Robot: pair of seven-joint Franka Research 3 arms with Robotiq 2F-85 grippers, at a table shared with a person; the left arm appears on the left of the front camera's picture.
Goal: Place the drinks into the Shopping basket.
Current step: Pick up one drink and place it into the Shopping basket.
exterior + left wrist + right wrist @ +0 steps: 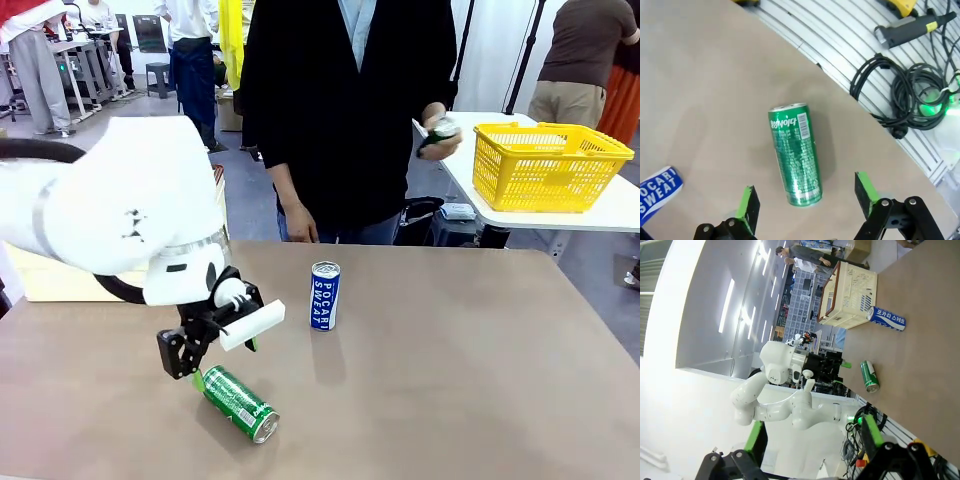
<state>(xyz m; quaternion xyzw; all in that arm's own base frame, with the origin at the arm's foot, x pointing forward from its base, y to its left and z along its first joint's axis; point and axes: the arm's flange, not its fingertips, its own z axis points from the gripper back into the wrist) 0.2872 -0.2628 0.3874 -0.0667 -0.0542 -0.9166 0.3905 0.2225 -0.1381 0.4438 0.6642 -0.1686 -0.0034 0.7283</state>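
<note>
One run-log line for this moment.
left pincer open, above lying green can | right pincer open, clear of cans | blue can upright on table

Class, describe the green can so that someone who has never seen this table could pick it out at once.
Start at the brown table in front of the standing person and find the left gripper near the robot's edge. Just beneath it lies the green can. Unlike the blue can, which stands upright nearer the middle, it lies on its side.
</note>
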